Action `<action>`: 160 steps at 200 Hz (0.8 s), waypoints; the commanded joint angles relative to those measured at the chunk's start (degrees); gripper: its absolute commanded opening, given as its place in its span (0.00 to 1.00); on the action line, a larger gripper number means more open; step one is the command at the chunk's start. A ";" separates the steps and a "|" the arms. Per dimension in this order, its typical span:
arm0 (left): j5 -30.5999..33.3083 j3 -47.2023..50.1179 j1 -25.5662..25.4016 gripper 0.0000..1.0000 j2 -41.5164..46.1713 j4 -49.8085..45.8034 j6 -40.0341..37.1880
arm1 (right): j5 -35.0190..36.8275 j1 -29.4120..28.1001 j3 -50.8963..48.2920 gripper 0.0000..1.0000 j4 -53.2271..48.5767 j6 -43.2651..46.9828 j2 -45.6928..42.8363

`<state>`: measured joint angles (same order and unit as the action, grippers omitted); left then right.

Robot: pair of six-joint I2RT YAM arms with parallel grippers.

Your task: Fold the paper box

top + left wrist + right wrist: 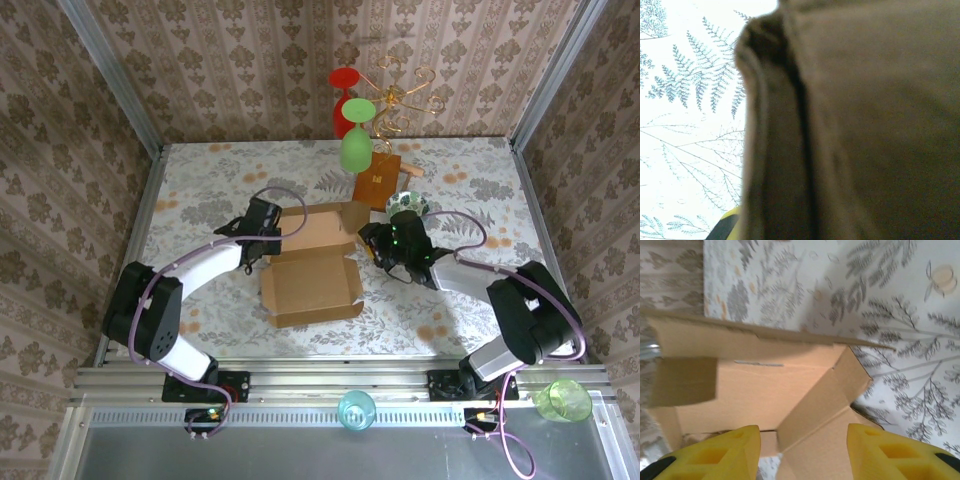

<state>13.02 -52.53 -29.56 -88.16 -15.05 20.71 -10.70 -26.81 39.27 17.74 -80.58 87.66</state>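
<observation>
While clamped in left end effector point(268, 235), paper box point(312, 280) — its flap point(812, 405) near gaping right end effector point(804, 450).

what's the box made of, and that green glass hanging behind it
The paper box: matte light-brown cardboard, probably corrugated; creased fold lines and raw cut edges show. The green stemmed glass: glossy and translucent, so glass or tinted plastic; I cannot tell which.

Bowl point(407, 205), board point(378, 181) beside paper box point(312, 272)
</observation>
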 commanded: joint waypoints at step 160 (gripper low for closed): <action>-4.14 -4.77 1.35 0.00 -2.63 -5.56 0.15 | 2.04 -1.14 6.73 0.52 0.71 9.68 12.93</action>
<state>9.58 -55.33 -28.45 -89.95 -19.33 20.75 -10.28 -28.12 45.56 19.42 -72.14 102.24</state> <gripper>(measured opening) 0.077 0.524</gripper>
